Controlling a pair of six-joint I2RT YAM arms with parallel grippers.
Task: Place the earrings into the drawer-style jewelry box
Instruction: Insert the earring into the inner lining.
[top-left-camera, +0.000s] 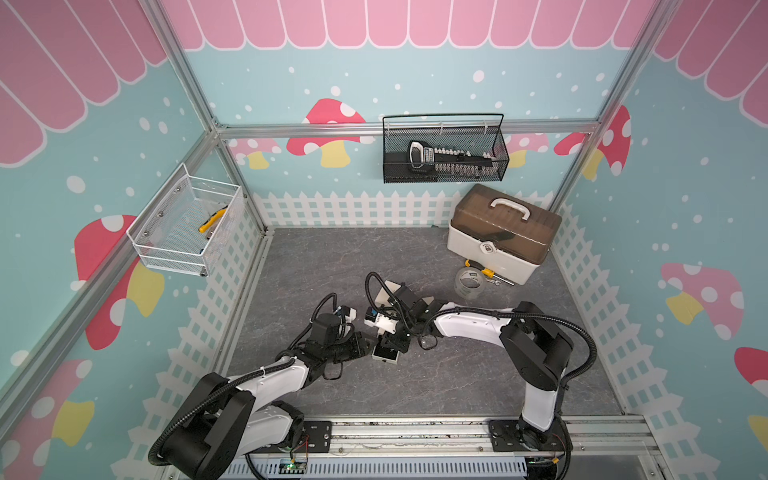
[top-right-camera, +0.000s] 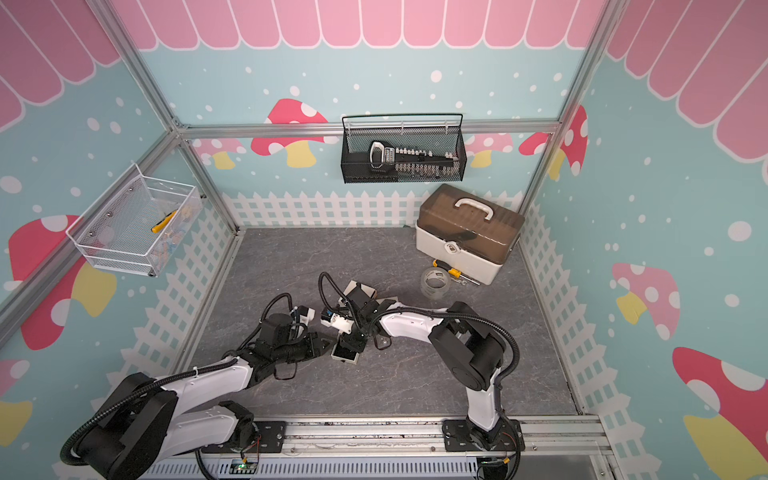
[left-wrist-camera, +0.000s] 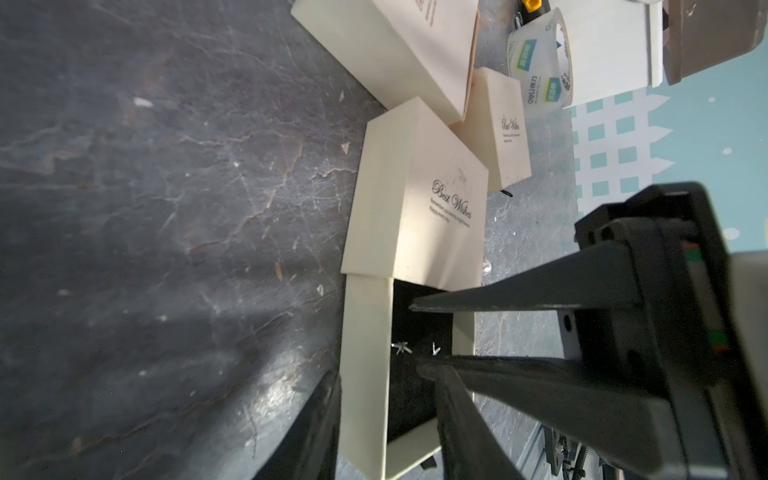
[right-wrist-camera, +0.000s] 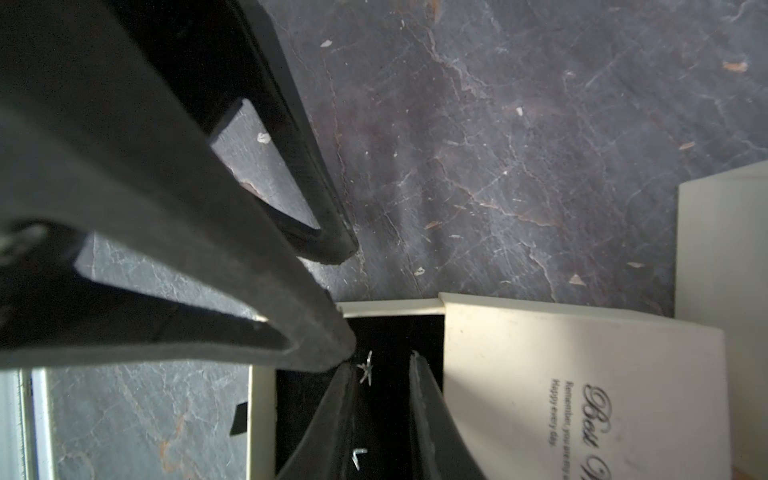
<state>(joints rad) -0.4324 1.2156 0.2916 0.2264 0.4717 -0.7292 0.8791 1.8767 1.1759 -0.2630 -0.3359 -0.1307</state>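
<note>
**While the drawer (left-wrist-camera: 368, 374) hangs open, both earrings (right-wrist-camera: 365, 369) sit inside**

Since it's pulled out of the Best Wishes sleeve (left-wrist-camera: 440, 216), you can see them on the drawer's black lining (right-wrist-camera: 399, 332). Right gripper (right-wrist-camera: 382, 365) is inside the drawer, jaws slightly spread either side of them, pinching nothing. Left gripper (right-wrist-camera: 348, 303) is spread too, straddling the drawer's wall.

jewelry box (left-wrist-camera: 440, 208): "Best Wishes"; tape roll (left-wrist-camera: 540, 79): seemingly "deli"
</note>
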